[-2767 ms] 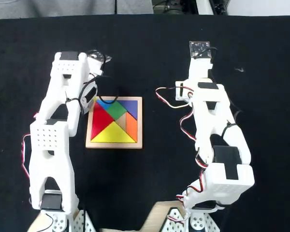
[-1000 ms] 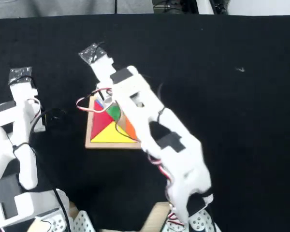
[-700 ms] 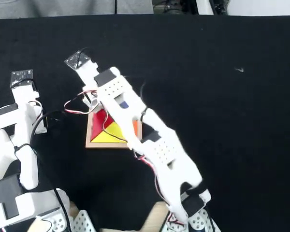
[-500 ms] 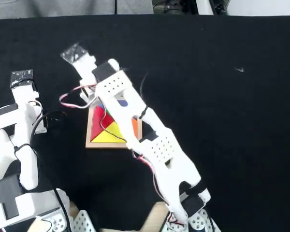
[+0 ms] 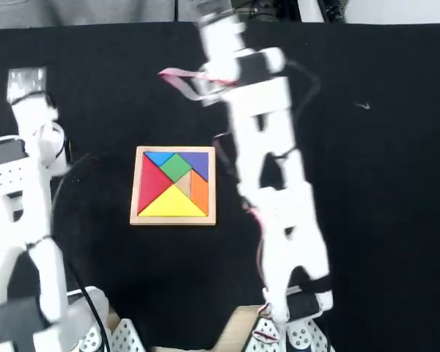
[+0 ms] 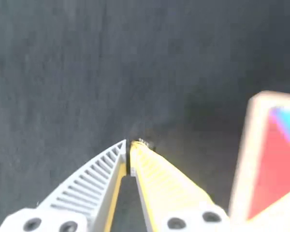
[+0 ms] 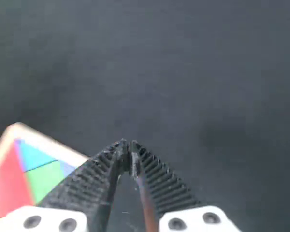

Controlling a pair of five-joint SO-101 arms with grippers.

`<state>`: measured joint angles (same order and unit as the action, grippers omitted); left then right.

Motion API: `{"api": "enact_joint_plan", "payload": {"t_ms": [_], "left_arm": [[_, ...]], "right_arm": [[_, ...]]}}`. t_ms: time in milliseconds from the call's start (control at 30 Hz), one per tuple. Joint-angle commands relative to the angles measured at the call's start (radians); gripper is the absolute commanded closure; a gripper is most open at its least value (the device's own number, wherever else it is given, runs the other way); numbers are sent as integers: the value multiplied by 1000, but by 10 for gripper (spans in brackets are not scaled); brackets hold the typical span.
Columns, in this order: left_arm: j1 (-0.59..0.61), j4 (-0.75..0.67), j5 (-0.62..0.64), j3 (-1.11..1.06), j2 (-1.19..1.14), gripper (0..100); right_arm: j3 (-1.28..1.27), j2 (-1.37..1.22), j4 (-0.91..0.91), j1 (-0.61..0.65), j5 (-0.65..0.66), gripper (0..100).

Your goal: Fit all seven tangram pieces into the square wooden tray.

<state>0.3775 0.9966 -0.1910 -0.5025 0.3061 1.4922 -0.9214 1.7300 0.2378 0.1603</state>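
In the middle of the black desk (image 5: 367,183) sits the wooden tray (image 5: 134,192), and its square looks full: I count seven coloured pieces (image 5: 172,205) lying flush, with no gaps. By my reckoning nothing is left to fit. The left tool (image 6: 129,145), pressed together, hangs over bare desk left of the tray. The right tool (image 7: 128,145), also pressed together, hangs beyond its far side.

Table (image 5: 381,220) is covered in matte black cloth, evenly lit. Past the table's far edge: grey surface (image 5: 73,11) at one end, dark cluttered gear (image 5: 279,7) mid, white surface (image 5: 403,9) at the other. Small pale fleck (image 5: 363,105) on the cloth near the white end. Light wooden board (image 5: 238,323) at the table's near edge.
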Motion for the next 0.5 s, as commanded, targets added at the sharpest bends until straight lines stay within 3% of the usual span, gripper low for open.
{"api": "enact_joint_plan", "payload": {"t_ms": [0,267,467], "left_arm": [[-91,41,172,133,213,967],[-170,-166,112,81,443,966],[-170,-175,112,54,601,966]], "right_arm": [[38,133,41,-124,-3,988],[-305,530,38,-196,-3,988],[-608,903,35,-190,5,988]]}}
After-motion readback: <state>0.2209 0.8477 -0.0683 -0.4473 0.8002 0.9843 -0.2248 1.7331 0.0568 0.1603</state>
